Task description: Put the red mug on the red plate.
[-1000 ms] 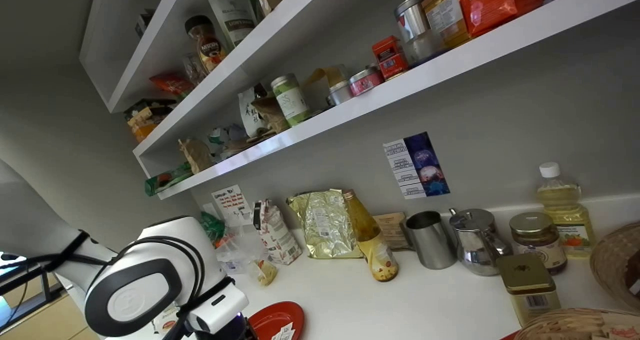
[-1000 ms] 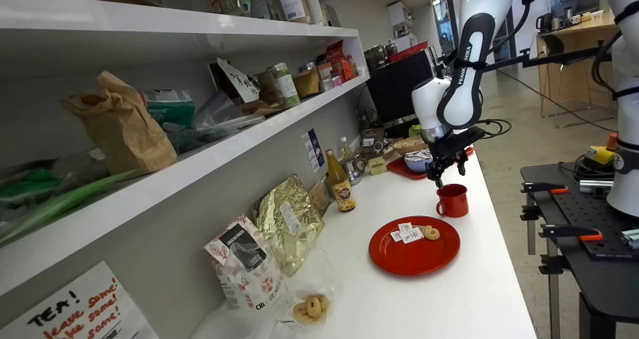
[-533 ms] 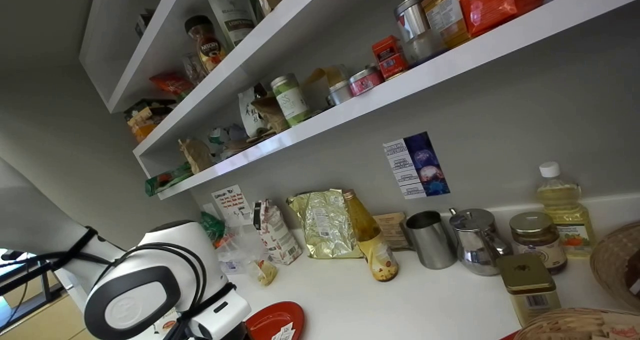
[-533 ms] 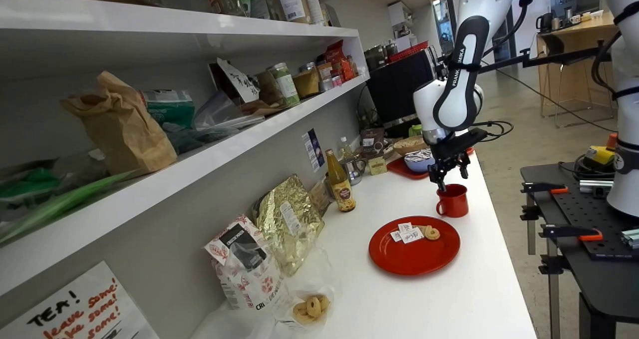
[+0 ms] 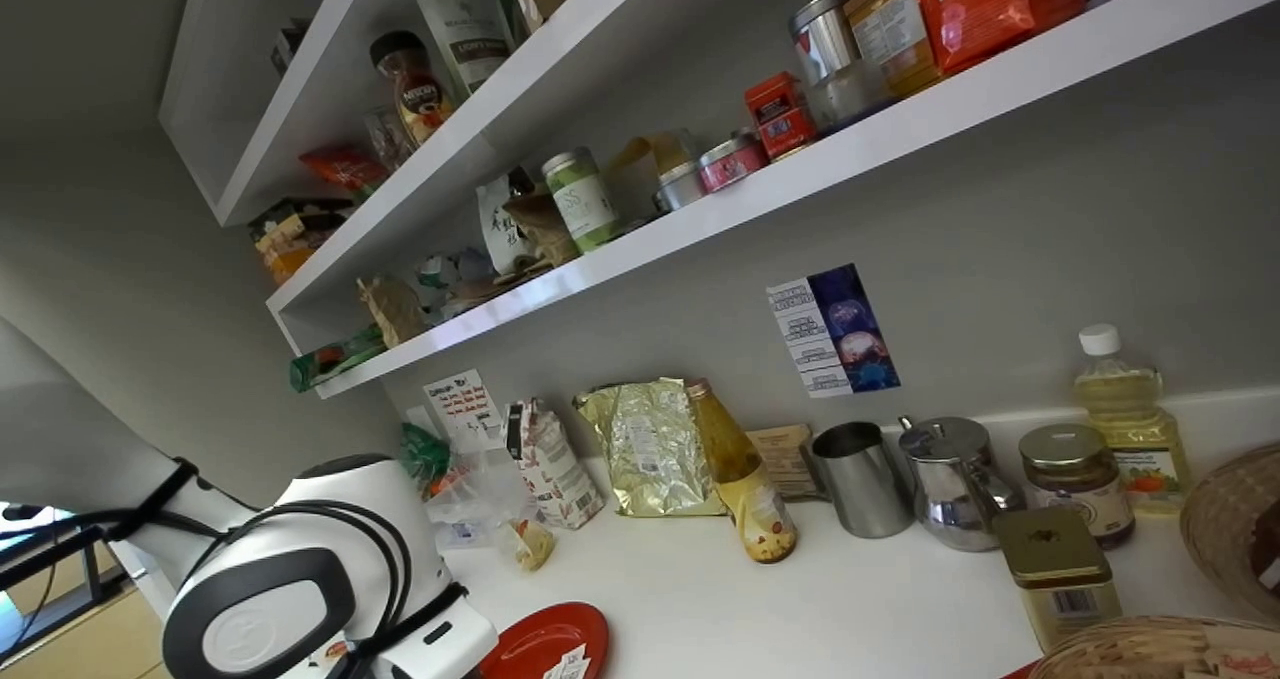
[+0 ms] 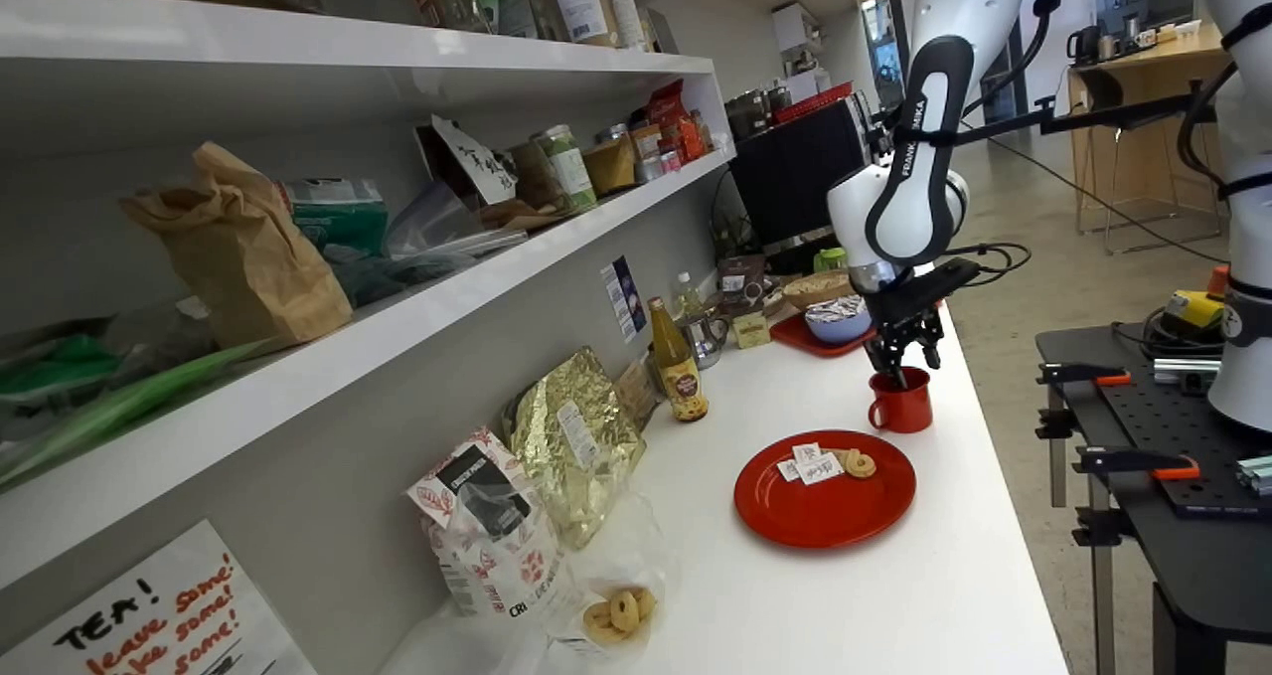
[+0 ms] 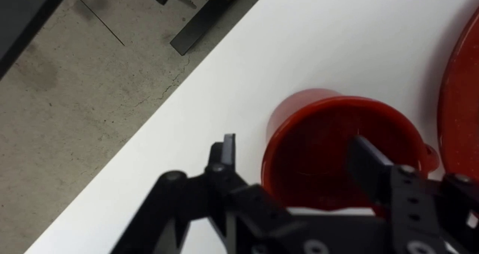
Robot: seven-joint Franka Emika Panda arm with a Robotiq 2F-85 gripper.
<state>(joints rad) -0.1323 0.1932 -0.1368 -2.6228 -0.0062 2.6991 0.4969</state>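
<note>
The red mug (image 6: 902, 412) stands upright on the white table, its handle on the side facing the plate. The glossy red plate (image 6: 820, 524) lies beside it with white packets and ring-shaped biscuits on it. The plate also shows in an exterior view (image 5: 530, 641) and at the right edge of the wrist view (image 7: 464, 130). My gripper (image 6: 919, 373) is open at the mug. In the wrist view (image 7: 292, 136) one finger reaches over or into the opening of the mug (image 7: 318, 149). The other finger is outside it, apart from the wall.
A yellow bottle (image 6: 678, 362), a gold bag (image 6: 571, 456) and a flour bag (image 6: 497, 526) stand along the wall. A red tray with a foil-covered bowl (image 6: 837, 325) lies behind the mug. The table edge (image 7: 187, 78) runs close beside the mug.
My gripper has moved a little down and to the right in an exterior view, so one fingertip now overlaps the mug's opening. The mug and plate have not moved.
</note>
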